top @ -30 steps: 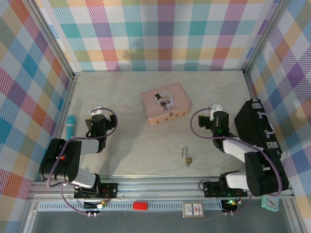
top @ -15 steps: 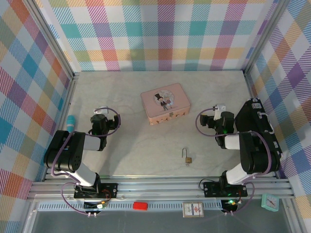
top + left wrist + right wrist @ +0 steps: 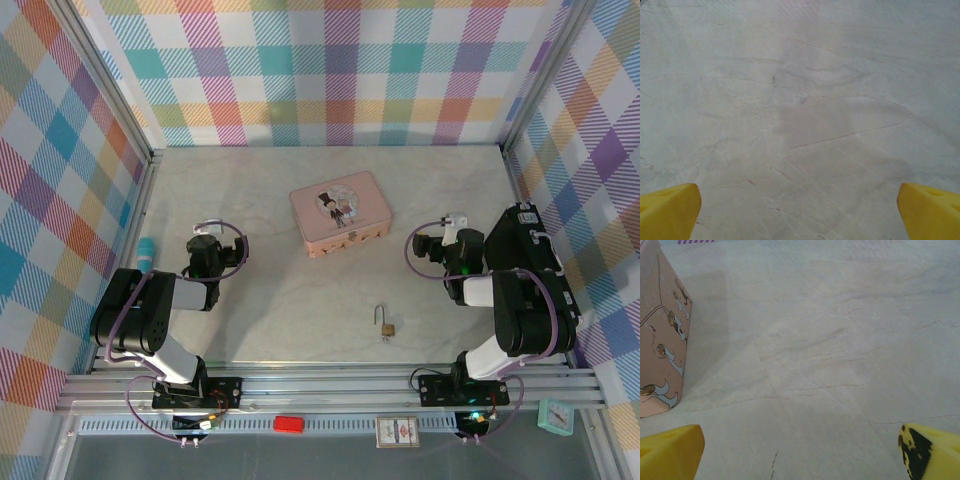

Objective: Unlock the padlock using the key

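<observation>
The small brass padlock (image 3: 387,326) lies on the marble table near the front, its silver shackle pointing away from the arms. I cannot make out the key in any view. My left gripper (image 3: 204,252) hangs over bare table at the left, far from the padlock. In the left wrist view its yellow fingertips (image 3: 667,212) stand wide apart, and the gripper (image 3: 800,215) is open and empty. My right gripper (image 3: 452,254) is right of the padlock and further back. In the right wrist view it (image 3: 800,452) is open with only table between the fingers.
A pink tin (image 3: 340,213) sits at the centre back, and its side shows at the left of the right wrist view (image 3: 660,340). A teal-capped cylinder (image 3: 146,250) lies by the left wall. A black case (image 3: 530,262) stands along the right wall.
Both arms have shifted a little over the last second. The right gripper shifted a little to the right. The padlock and tin have not moved.
</observation>
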You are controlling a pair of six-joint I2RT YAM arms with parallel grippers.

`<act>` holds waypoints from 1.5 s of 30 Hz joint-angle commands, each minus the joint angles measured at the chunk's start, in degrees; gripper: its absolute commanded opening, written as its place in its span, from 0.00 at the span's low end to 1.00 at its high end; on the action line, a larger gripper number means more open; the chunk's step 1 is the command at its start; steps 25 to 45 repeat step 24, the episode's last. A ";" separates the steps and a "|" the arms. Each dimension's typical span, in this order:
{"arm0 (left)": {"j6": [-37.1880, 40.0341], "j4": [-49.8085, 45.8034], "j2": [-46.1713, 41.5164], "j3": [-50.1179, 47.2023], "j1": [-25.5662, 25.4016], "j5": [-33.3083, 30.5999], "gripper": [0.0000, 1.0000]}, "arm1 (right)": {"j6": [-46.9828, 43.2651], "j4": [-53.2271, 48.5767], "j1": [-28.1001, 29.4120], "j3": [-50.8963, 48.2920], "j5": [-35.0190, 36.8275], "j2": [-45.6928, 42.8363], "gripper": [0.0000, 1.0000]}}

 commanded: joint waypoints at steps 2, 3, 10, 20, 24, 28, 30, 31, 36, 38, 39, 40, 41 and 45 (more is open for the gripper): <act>0.64 2.41 -0.15 0.88 0.63 0.56 1.00 | 0.76 2.27 -0.16 0.92 -1.17 -0.31 0.99; 0.77 2.77 -0.23 0.60 0.58 0.61 1.00 | 0.72 2.27 -0.17 0.92 -1.17 -0.31 0.99; 1.59 3.26 -0.11 0.42 0.53 2.09 1.00 | 0.58 2.35 -0.18 0.84 -1.61 -0.32 0.99; 0.83 1.91 -0.10 1.10 0.90 1.96 1.00 | 0.67 1.48 -0.31 1.37 -1.71 -0.14 0.99; 0.81 1.89 -0.11 1.10 0.86 1.95 1.00 | 0.58 2.00 -0.24 1.01 -1.63 -0.31 0.99; 0.81 1.89 -0.11 1.10 0.86 1.95 1.00 | 0.58 2.00 -0.24 1.01 -1.63 -0.31 0.99; 0.81 1.89 -0.11 1.10 0.86 1.95 1.00 | 0.58 2.00 -0.24 1.01 -1.63 -0.31 0.99; 0.81 1.89 -0.11 1.10 0.86 1.95 1.00 | 0.58 2.00 -0.24 1.01 -1.63 -0.31 0.99; 0.81 1.89 -0.11 1.10 0.86 1.95 1.00 | 0.58 2.00 -0.24 1.01 -1.63 -0.31 0.99; 0.81 1.89 -0.11 1.10 0.86 1.95 1.00 | 0.58 2.00 -0.24 1.01 -1.63 -0.31 0.99; 0.81 1.89 -0.11 1.10 0.86 1.95 1.00 | 0.58 2.00 -0.24 1.01 -1.63 -0.31 0.99; 0.81 1.89 -0.11 1.10 0.86 1.95 1.00 | 0.58 2.00 -0.24 1.01 -1.63 -0.31 0.99; 0.81 1.89 -0.11 1.10 0.86 1.95 1.00 | 0.58 2.00 -0.24 1.01 -1.63 -0.31 0.99; 0.81 1.89 -0.11 1.10 0.86 1.95 1.00 | 0.58 2.00 -0.24 1.01 -1.63 -0.31 0.99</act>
